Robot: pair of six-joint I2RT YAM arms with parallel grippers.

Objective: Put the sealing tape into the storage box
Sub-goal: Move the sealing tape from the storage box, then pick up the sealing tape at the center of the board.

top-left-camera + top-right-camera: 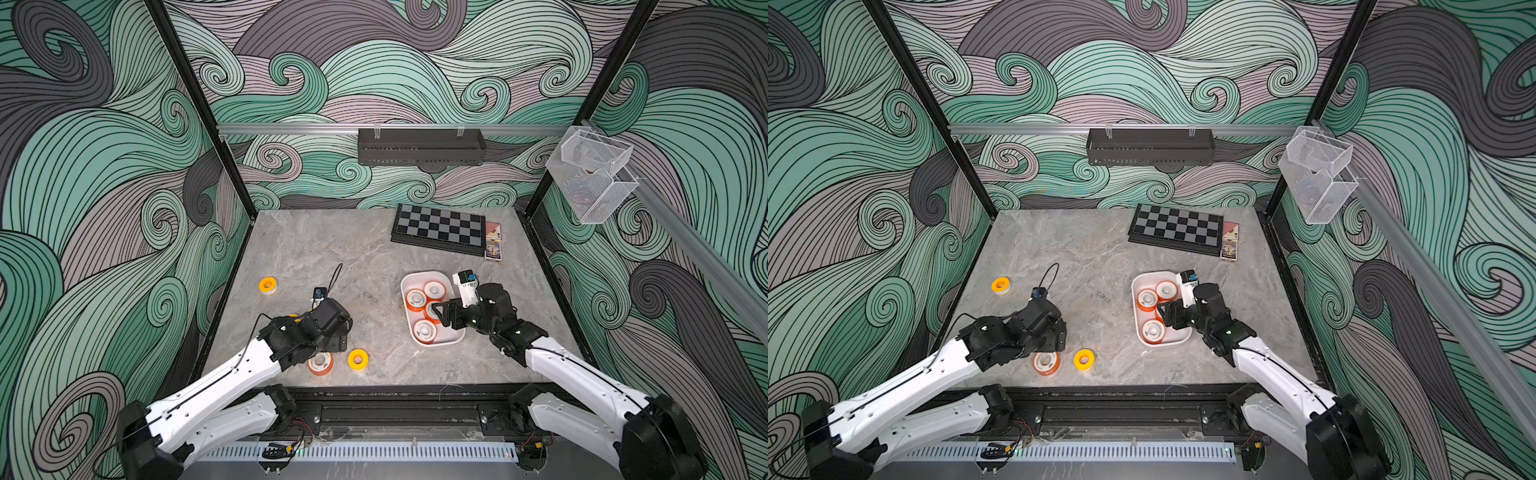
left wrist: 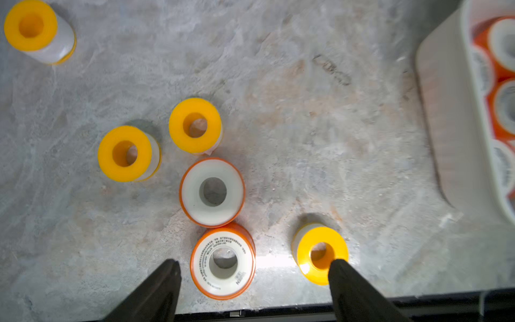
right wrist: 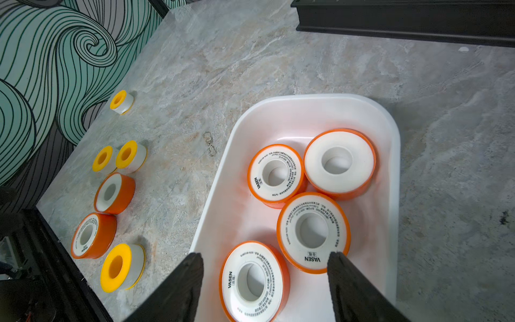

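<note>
At the front of the desk the left gripper hangs released over loose sealing tape, and further back the right gripper gapes empty above the storage box, which holds four orange-rimmed spools.

The table is showing a grey, veined, stone-look top, mostly matt, with one bright sheen low in the left wrist view. The box is looking like smooth, glossy white plastic, picking up an orange tint. The orange spools are showing shiny plastic rims and matt white printed faces. The yellow spools are looking smooth and shiny. At upper centre in a top view, the bin is appearing as matt black perforated metal under a brushed metal rail.
</note>
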